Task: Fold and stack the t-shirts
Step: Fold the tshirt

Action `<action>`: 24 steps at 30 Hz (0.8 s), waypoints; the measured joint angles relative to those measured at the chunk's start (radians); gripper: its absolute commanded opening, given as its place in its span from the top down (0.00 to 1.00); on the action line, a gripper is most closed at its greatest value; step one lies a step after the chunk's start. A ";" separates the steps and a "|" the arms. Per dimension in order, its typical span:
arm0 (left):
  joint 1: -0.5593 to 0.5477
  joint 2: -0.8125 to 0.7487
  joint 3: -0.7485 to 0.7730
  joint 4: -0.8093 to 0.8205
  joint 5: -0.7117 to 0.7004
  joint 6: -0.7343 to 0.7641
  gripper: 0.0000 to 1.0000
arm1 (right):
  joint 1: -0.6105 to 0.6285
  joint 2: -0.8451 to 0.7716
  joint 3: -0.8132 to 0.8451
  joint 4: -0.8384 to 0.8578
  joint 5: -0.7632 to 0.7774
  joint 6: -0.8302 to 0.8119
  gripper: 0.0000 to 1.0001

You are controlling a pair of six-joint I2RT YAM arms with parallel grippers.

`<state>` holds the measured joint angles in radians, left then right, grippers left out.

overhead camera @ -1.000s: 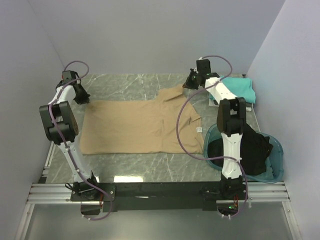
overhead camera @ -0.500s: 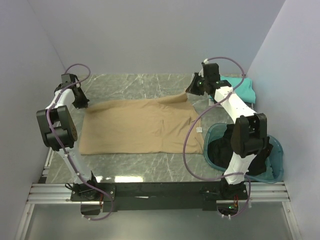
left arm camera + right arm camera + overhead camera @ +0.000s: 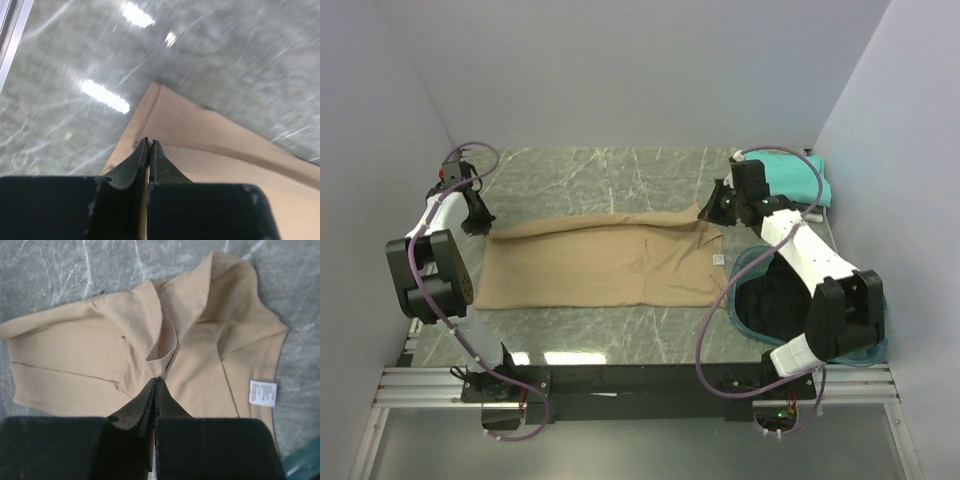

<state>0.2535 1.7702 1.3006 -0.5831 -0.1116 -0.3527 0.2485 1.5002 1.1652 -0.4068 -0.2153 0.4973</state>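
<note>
A tan t-shirt lies spread across the middle of the table, with its white label near the right side. My left gripper is shut on the shirt's far left corner; in the left wrist view its tips pinch tan cloth. My right gripper is shut on the far right edge, and a fold of the tan shirt rises from its tips. The label lies flat to the right. A folded teal t-shirt sits at the back right. A black t-shirt is in the basin.
A round teal plastic basin stands at the near right, partly under the right arm, and its rim shows in the right wrist view. Grey walls close in the marbled table on three sides. A metal rail runs along the near edge.
Both grippers have moved toward the near edge, carrying the shirt's far edge with them. The raised far part of the shirt now lies lower and the shirt looks narrower.
</note>
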 measured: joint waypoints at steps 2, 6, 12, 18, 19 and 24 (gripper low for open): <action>0.000 -0.016 -0.025 -0.008 -0.017 -0.004 1.00 | 0.000 -0.038 -0.024 -0.006 0.008 0.000 1.00; 0.000 -0.046 -0.072 -0.013 -0.040 -0.008 1.00 | 0.000 -0.103 -0.071 -0.018 0.017 0.004 1.00; 0.000 -0.061 -0.091 -0.022 -0.063 -0.008 1.00 | 0.000 -0.179 -0.119 -0.053 0.026 0.007 1.00; 0.000 -0.082 -0.119 -0.024 -0.088 -0.011 1.00 | 0.014 -0.241 -0.162 -0.092 0.043 0.006 1.00; 0.000 -0.085 -0.121 -0.026 -0.090 -0.012 1.00 | 0.020 -0.248 -0.169 -0.095 0.047 0.006 1.00; -0.002 -0.090 -0.131 -0.028 -0.104 -0.027 0.96 | 0.056 -0.265 -0.212 -0.105 0.065 0.006 1.00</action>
<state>0.2520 1.6798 1.1698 -0.6113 -0.2157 -0.3798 0.3050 1.2350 0.9527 -0.5114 -0.1505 0.5030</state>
